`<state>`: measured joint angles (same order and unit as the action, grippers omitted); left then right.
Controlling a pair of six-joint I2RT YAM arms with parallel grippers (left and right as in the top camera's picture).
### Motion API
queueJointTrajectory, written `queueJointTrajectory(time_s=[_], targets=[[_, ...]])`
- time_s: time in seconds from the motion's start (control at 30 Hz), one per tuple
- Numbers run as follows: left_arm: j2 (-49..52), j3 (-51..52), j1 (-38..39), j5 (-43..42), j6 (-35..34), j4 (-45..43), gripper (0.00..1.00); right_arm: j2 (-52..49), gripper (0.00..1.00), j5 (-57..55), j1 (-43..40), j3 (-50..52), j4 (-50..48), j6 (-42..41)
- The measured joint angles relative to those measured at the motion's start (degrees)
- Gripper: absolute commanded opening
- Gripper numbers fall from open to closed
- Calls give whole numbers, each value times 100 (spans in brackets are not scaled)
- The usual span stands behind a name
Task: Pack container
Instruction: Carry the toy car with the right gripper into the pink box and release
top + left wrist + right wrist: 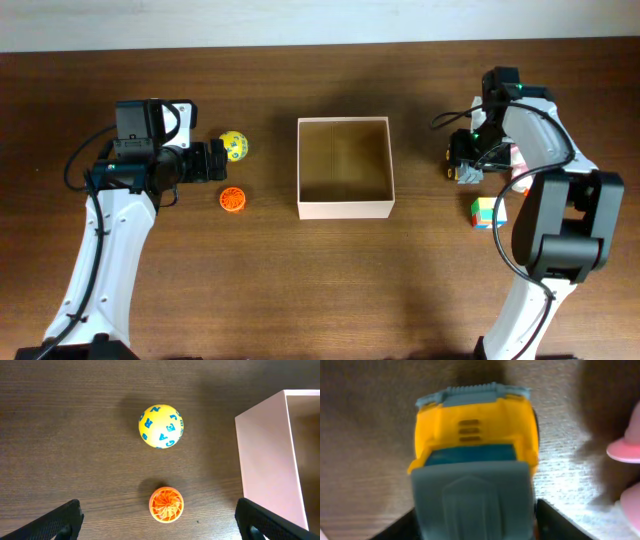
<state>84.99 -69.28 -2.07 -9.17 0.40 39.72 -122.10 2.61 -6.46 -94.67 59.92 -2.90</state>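
The container (345, 212) is a square cream cardboard box at the table's middle, with nothing inside; its wall shows in the left wrist view (265, 455). A yellow ball with blue letters (234, 145) (161, 426) and an orange ribbed toy (233, 199) (166, 505) lie left of it. My left gripper (214, 161) (160, 529) is open, just left of both toys, its fingers spread wide. My right gripper (463, 158) (476, 527) has a finger against each side of a yellow and grey toy truck (466, 174) (475, 455) resting on the table right of the box.
A multicoloured cube (484, 212) lies in front of the truck. A pink toy (519, 168) (626, 450) sits to the truck's right, partly under the right arm. The table's far edge runs along the top of the overhead view.
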Motion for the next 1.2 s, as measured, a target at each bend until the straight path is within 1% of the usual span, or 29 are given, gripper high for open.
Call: queueJointTrajectory(time_s=[0.13,0.33,0.47,0.5,0.53,0.57,0.7,0.8,0.87,0.97,1.13,1.2], targets=[[0,0,0,0,0,0,99,2,42,-26,0,-70,13,-9],[0,0,0,0,0,0,99,70,38,-22,33,-140,315,-13],[0,0,0,-2,0,0,99,501,36,-24,236,-466,730,-46],[0,0,0,0,0,2,99,686,36,-26,345,-588,828,-105],[0,0,0,0,0,-2,99,896,33,-24,479,-723,927,-186],[0,0,0,0,0,0,99,1163,32,-24,662,-866,1001,-280],[0,0,0,0,0,0,99,2129,31,-15,1464,-1167,1032,-678],[0,0,0,-2,0,0,99,2557,31,26,2120,-1274,1064,-1045],[0,0,0,0,0,0,99,2573,30,20,2424,-1279,1067,-1255],[0,0,0,0,0,0,99,2332,30,-9,2778,-1217,1056,-1547],[0,0,0,2,-2,0,99,1580,31,-146,3244,-1093,942,-1915],[0,0,0,0,0,0,99,1222,36,-201,3359,-1080,791,-1982]])
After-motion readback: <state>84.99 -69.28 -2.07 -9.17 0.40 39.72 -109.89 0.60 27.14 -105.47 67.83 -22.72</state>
